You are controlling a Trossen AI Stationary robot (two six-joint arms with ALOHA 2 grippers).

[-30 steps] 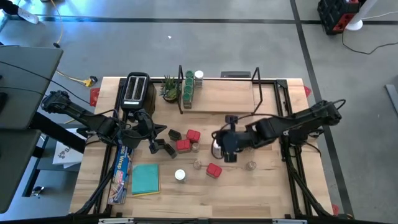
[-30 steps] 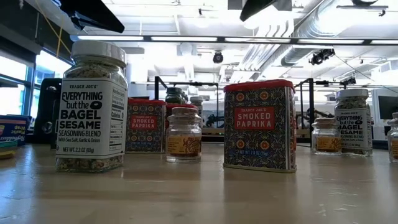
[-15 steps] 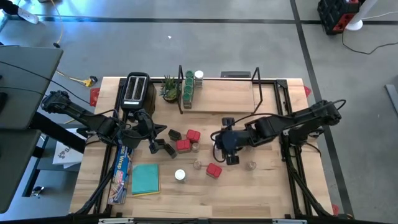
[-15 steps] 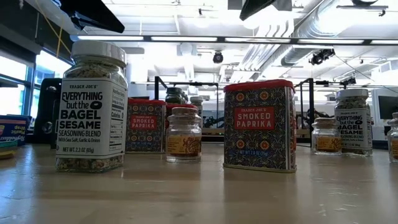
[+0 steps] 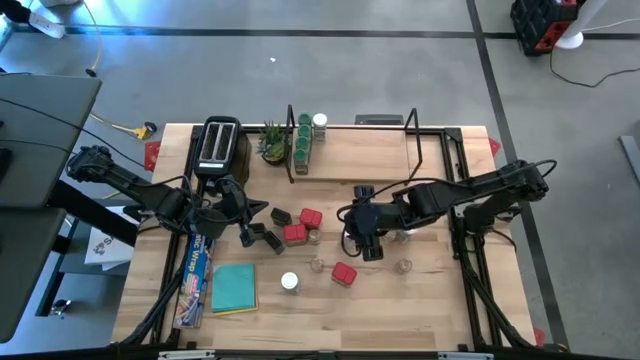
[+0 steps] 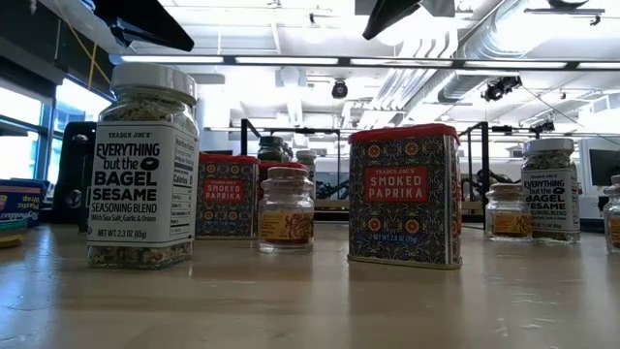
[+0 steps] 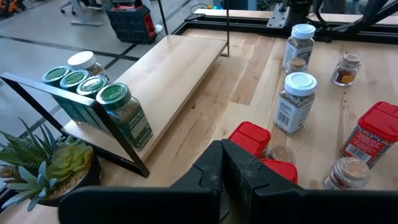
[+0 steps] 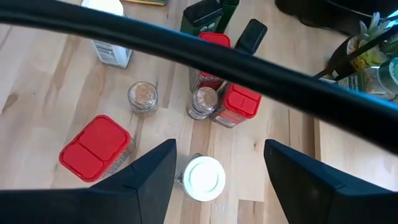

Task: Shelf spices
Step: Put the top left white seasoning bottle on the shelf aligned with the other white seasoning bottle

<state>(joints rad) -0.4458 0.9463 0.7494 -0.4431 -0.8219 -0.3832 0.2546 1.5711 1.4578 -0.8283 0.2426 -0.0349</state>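
Spices stand loose on the table: red tins (image 5: 344, 274) (image 5: 310, 217), a white-lidded jar (image 5: 289, 282), tiny clear jars (image 5: 404, 266) and dark tins (image 5: 270, 238). Green-lidded jars (image 7: 115, 106) and one white-lidded jar stand in a row at the left end of the shelf (image 5: 360, 160). My right gripper (image 5: 362, 237) hangs open above mid-table. In its wrist view, a white-lidded jar (image 8: 202, 177) stands on the table below and between its fingers (image 8: 155, 174), which are clear of it. My left gripper (image 5: 247, 222) is shut and holds nothing, raised near the dark tins.
A black toaster (image 5: 218, 145) and a potted plant (image 5: 273, 143) stand at the far left. A teal pad (image 5: 234, 288) and a long box (image 5: 195, 275) lie at the near left. More jars (image 7: 300, 46) stand toward the right. The shelf's plank is bare right of the jar row.
My right gripper has opened and turned a little at the wrist, staying above the same spot. The spices have not moved.
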